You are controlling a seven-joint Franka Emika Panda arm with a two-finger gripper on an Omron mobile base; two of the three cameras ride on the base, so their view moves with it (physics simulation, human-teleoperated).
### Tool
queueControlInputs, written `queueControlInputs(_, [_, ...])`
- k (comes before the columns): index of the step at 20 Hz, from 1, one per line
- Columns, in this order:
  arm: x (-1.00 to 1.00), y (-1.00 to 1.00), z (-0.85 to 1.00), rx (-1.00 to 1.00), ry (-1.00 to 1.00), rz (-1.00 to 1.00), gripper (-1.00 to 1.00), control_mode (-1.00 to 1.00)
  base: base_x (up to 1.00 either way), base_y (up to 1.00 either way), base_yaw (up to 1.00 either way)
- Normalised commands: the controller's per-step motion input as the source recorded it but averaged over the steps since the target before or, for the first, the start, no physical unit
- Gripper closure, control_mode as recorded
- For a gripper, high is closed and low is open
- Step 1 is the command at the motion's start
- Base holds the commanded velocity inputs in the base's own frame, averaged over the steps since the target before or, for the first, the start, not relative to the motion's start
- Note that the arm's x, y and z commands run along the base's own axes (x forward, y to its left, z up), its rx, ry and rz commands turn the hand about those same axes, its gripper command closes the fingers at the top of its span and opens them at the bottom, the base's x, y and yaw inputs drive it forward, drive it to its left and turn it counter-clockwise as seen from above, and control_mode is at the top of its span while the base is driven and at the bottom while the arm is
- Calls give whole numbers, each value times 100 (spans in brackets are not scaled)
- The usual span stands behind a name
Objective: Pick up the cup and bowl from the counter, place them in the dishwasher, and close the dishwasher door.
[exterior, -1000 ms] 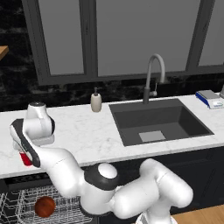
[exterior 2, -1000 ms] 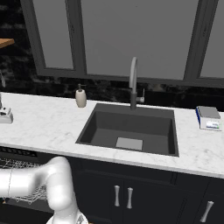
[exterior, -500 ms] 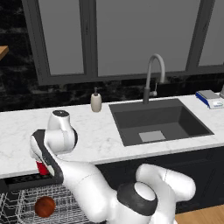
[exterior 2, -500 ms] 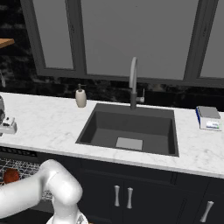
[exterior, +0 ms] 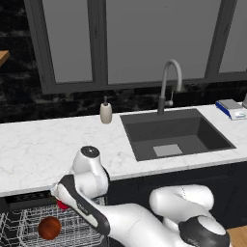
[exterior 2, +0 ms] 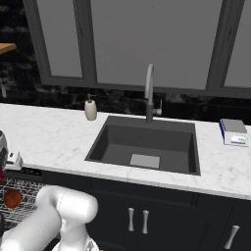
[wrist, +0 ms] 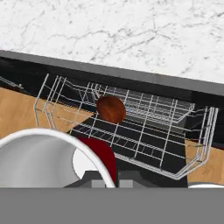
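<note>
- One gripper (exterior: 61, 201) hangs just above the rack (exterior: 29, 230), below the counter (exterior: 43, 149) edge; a bit of red cup (exterior: 62, 205) peeks from under it in the left base view.
- One cup — the hand view shows far more of it: white rim and white inside of the cup (wrist: 48, 162) up close, with its red wall against the gripper. The fingertips show on either side of the cup's wall, so the jaws look to be pinching the cup, pressed to its wall.
- One bowl (wrist: 111, 109) lies in the rack (wrist: 131, 127) of the dishwasher (wrist: 109, 78), well apart from the cup; from the left base view the bowl (exterior: 49, 227) looks like a brown ball, and in the right base view the bowl (exterior 2: 12, 198) sits at the far left edge.
- The hand view alone shows the wood floor (wrist: 17, 113) through the wires and the whole rack outline — the base views cut it off.
- Around: one sink (exterior: 176, 135), one faucet (exterior: 169, 84), one soap bottle (exterior: 105, 112), one small scale (exterior: 231, 108) at the far right of the counter.
- The right base view adds three cabinet handles (exterior 2: 137, 219) below the sink (exterior 2: 147, 147); the arm's white elbow (exterior 2: 63, 211) blocks the lower left there.
</note>
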Motion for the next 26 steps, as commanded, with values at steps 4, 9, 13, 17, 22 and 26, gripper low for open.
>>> queueControlInputs(4, [-27,-7,-63,-10,-7,-13,100,-100,0,0,0])
queueControlInputs(9, [-9,0,-55,-12,-6,-18,100,-100,0,0,0])
queueControlInputs(13, [1,1,-20,-11,1,-22,100,-100,0,0,0])
queueControlInputs(17, [7,1,-2,-4,4,-11,100,-100,0,0,0])
queueControlInputs(22, [5,0,-25,-3,1,-1,100,-100,0,0,0])
queueControlInputs(26, [26,1,-53,-8,0,0,100,-100,0,0,0])
